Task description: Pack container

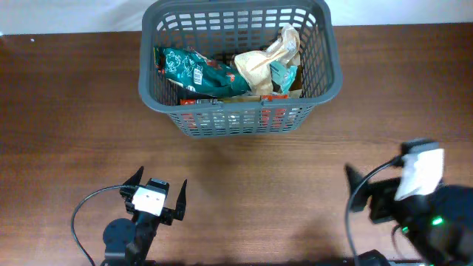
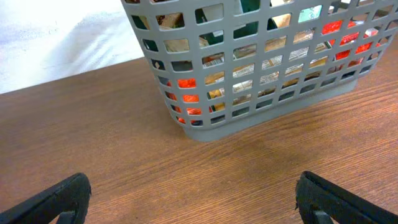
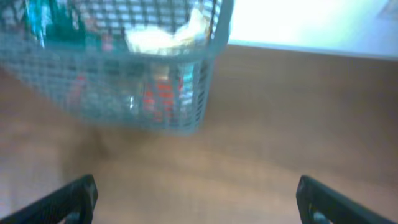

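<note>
The dark grey slotted basket point(image 1: 325, 70) stands at the far middle of the brown table. It holds several snack packets: a teal one point(image 1: 194, 68), a beige one point(image 1: 260, 65) and red ones low at the front. The basket also shows in the left wrist view point(image 2: 261, 99) and, blurred, in the right wrist view point(image 3: 205, 81). My left gripper point(image 1: 158, 188) is open and empty above bare table near the front; its view shows it too point(image 2: 194, 199). My right gripper point(image 1: 373, 185) is open and empty at the front right, also in its own view point(image 3: 196, 199).
A white surface lies beyond the table's far edge point(image 2: 56, 43). Black cables loop by each arm at the table's front edge point(image 1: 81, 214). Bare wood lies between the grippers and the basket.
</note>
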Controlling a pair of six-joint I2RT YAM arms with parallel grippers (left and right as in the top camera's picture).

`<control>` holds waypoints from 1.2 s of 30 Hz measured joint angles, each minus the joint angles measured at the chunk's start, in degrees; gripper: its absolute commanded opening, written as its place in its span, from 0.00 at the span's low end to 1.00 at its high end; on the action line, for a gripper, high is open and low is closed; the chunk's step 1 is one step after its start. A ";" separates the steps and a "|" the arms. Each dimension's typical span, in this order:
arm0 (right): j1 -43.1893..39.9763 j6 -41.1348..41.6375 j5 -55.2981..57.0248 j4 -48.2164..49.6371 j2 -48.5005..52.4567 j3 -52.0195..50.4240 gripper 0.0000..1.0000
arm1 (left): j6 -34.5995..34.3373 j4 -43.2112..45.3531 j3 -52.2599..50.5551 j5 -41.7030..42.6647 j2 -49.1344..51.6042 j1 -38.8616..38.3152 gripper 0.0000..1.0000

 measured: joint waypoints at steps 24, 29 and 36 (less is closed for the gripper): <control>3.28 -0.22 -3.72 27.65 -34.05 -57.68 0.99 | 0.00 0.00 -0.04 0.02 -0.04 0.00 0.99; 3.28 -0.20 -3.91 26.47 -35.50 -60.61 0.99 | 0.00 0.00 -0.04 0.02 -0.04 0.00 0.99; 3.28 -0.20 -3.93 26.47 -35.60 -60.61 0.99 | 0.00 0.00 -0.04 0.02 -0.04 0.00 0.99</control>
